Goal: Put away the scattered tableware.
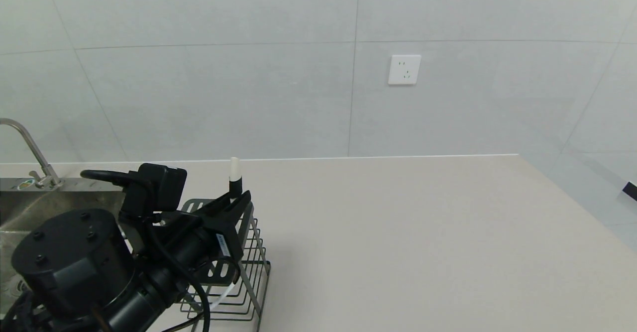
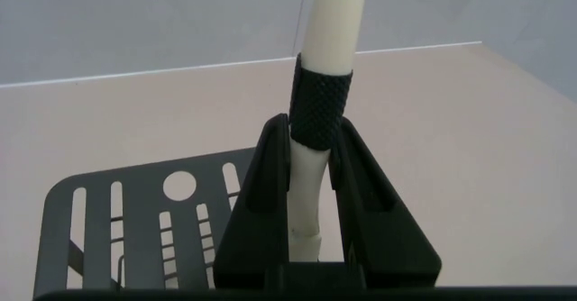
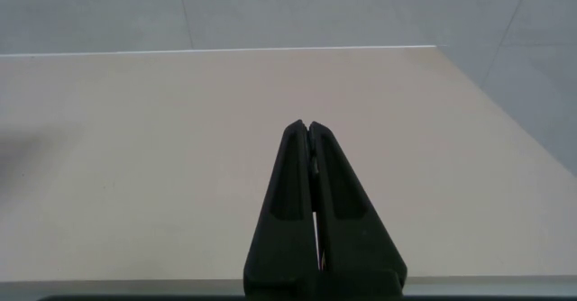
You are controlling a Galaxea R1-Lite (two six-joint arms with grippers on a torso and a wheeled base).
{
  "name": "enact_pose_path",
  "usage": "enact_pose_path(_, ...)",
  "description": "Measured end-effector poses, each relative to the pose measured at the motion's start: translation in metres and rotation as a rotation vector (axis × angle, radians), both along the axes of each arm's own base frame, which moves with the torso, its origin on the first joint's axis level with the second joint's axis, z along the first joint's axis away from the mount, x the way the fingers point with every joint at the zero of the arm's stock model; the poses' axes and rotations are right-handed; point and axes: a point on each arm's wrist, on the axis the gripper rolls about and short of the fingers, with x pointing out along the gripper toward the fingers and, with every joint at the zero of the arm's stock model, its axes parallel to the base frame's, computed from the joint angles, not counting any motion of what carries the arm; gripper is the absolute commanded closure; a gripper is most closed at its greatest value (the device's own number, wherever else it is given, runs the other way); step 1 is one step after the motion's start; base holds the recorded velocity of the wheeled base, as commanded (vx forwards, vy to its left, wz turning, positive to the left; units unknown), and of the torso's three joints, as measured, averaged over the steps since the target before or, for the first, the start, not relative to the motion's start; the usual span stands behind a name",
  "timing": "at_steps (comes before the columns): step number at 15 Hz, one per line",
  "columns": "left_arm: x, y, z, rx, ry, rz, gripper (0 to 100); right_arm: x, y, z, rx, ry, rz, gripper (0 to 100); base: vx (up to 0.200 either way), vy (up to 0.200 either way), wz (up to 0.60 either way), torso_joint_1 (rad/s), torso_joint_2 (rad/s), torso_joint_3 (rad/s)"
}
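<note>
My left gripper (image 1: 238,198) is shut on a utensil with a cream-white handle (image 1: 234,166) and a black knurled band (image 2: 320,107). The handle stands nearly upright between the jaws and rises past the fingertips. It hangs directly over a dark wire rack (image 1: 251,277) with a slotted metal plate (image 2: 117,220) at the counter's left. The utensil's lower end is hidden behind the gripper. A thin white piece (image 1: 222,296) shows through the rack's wires. My right gripper (image 3: 308,132) is shut with nothing in it, above bare beige counter (image 3: 135,157).
A steel sink (image 1: 45,205) with a faucet (image 1: 30,145) lies left of the rack. The beige counter (image 1: 423,237) stretches wide to the right, ending at an edge on the far right. A tiled wall with a white socket (image 1: 404,69) stands behind.
</note>
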Motion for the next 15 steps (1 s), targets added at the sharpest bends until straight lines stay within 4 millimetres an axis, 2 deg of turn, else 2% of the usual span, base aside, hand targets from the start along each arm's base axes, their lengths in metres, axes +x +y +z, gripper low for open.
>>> enact_pose_path(13,-0.0044,0.0018,-0.0066,0.008,0.029,-0.008,100,0.0,0.0,0.0,0.0,0.0,0.001,100,0.0,0.0,0.0,0.0,0.0,0.0)
enact_pose_path(14,-0.0043,0.0018,-0.0068,0.009,0.029,-0.007,0,0.0,0.0,0.0,0.0,0.0,0.0,100,0.0,0.0,0.0,0.0,0.0,0.0)
enact_pose_path(15,-0.0041,0.0018,-0.007,0.01,0.03,-0.006,0,0.0,0.0,0.0,0.0,0.0,0.001,100,0.0,0.0,0.0,0.0,0.0,0.0)
